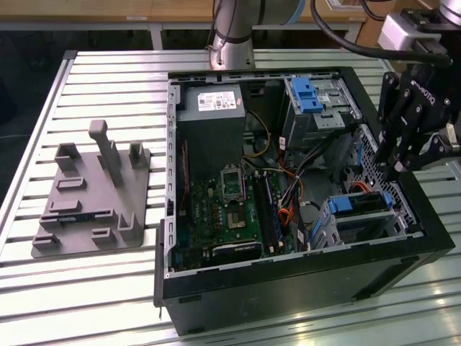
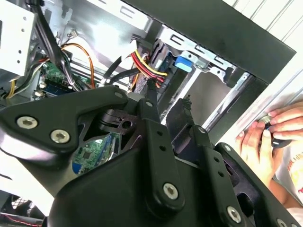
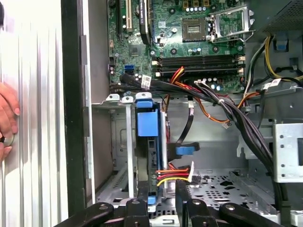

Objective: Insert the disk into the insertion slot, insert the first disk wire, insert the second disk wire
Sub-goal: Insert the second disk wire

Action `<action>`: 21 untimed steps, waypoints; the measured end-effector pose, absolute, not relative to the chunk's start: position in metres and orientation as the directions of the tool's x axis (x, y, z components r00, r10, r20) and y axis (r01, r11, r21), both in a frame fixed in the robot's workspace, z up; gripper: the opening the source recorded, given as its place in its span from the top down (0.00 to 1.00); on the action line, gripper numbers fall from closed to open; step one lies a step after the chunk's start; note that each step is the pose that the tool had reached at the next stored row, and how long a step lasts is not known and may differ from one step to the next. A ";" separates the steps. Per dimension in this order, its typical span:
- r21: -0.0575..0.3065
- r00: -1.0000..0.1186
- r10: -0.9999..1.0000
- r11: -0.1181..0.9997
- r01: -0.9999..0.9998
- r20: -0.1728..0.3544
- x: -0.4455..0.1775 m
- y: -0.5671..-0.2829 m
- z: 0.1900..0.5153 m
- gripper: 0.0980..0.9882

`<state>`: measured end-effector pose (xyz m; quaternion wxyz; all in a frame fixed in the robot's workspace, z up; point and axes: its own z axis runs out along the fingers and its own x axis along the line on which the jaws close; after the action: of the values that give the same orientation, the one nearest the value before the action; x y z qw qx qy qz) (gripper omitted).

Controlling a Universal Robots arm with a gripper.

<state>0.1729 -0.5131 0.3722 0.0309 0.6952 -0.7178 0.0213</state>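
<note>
Gripper (image 1: pixel 398 170) above disk (image 1: pixel 354 204), seemingly inside insertion slot (image 1: pixel 374 229).

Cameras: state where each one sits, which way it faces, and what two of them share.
Exterior view: off the arm, looking down into the open computer case; the arm and gripper show.
First wrist view: behind the gripper, facing the disk in the insertion slot.
Second wrist view: beside the gripper, looking across the case.
Both wrist views share the disk and a person's hand.
</note>
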 end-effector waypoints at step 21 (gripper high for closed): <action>-0.004 0.005 -0.958 -0.006 -1.000 0.286 0.163 -0.465 0.370 0.70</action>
<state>0.1625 -0.4653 0.3696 0.1007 0.7017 -0.6976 0.1039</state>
